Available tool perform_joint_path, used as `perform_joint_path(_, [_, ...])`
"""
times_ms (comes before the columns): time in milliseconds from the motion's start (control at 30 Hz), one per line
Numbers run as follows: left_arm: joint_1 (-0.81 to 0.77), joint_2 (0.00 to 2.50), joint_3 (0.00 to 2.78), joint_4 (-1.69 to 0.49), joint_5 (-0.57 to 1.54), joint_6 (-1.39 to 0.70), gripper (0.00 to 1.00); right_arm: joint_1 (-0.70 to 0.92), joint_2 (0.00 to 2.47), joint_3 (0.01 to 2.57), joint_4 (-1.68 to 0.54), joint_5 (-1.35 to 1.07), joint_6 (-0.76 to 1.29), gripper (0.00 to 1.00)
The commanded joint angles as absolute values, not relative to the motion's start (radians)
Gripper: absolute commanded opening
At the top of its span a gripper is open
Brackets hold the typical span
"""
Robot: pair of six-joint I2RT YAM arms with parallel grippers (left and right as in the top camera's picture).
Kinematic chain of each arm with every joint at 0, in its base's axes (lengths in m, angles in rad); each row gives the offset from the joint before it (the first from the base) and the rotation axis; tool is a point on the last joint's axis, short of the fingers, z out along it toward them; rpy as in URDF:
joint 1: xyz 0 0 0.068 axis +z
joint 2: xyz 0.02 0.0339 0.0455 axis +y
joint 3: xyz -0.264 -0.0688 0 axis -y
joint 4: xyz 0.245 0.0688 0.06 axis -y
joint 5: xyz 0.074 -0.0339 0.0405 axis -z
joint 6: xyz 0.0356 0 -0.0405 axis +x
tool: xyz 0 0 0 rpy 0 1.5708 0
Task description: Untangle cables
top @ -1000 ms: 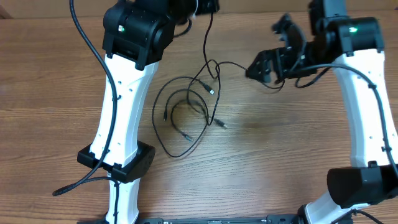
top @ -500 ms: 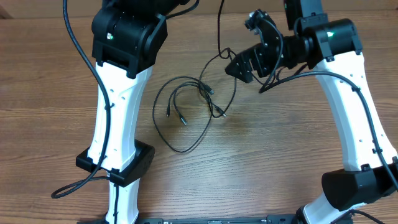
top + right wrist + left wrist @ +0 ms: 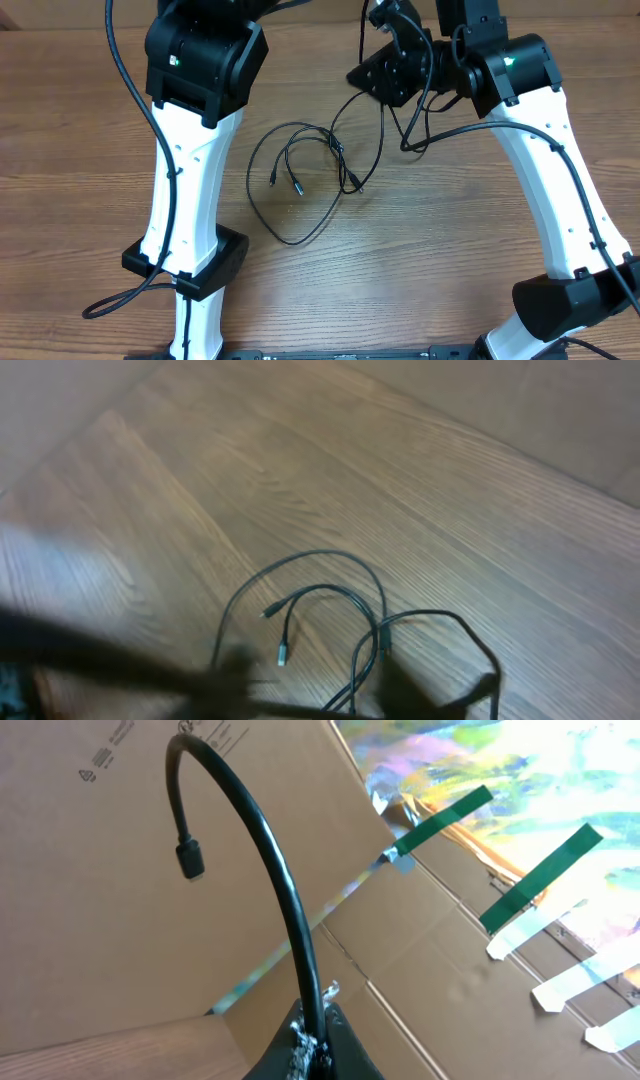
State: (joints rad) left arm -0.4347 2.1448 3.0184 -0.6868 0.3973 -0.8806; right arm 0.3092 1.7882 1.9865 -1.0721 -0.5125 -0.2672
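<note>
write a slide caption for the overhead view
Thin black cables lie in loose tangled loops on the wooden table, one strand running up past the right gripper.

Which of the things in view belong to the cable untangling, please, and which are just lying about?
Belong to the job: tangled cables on the table; cable end clamped in the left gripper.

Just lying about: cardboard boxes; green tape strips; thick arm wiring.
</note>
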Motion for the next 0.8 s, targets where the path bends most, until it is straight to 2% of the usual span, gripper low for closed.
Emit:
perform_joint_path(0, [-0.399, 2.123, 3.056, -0.672, 0.409, -0.898, 0.04, 0.307, 1.786, 1.982, -1.069, -0.445, -0.229, 0.04])
perform_joint_path(200, [-0.349, 2.123, 3.081, -0.694, 0.414, -0.877, 0.04, 0.308, 1.786, 1.982, -1.063, -0.287, -0.168, 0.04])
perform_joint_path(300, [-0.327, 2.123, 3.081, -0.779, 0.415, -0.819, 0.14, 0.305, 1.784, 1.987, -1.051, -0.114, -0.078, 0.04])
perform_joint_path(400, [-0.313, 2.123, 3.079, -0.940, 0.381, -0.733, 0.36, 0.294, 1.776, 2.029, -1.049, 0.012, -0.027, 0.04])
perform_joint_path(467, [-0.313, 2.123, 3.079, -1.069, 0.319, -0.679, 0.69, 0.286, 1.764, 2.078, -1.053, 0.062, -0.022, 0.04])
perform_joint_path(500, [-0.313, 2.123, 3.079, -1.143, 0.278, -0.653, 0.77, 0.285, 1.756, 2.121, -1.055, 0.096, -0.022, 0.04])
perform_joint_path(533, [-0.313, 2.124, 3.079, -1.194, 0.249, -0.634, 0.80, 0.285, 1.750, 2.158, -1.056, 0.125, -0.022, 0.04])
perform_joint_path(767, [-0.315, 2.129, 3.076, -1.488, 0.137, -0.536, 0.81, 0.285, 1.729, 2.465, -1.031, 0.155, -0.021, 0.04])
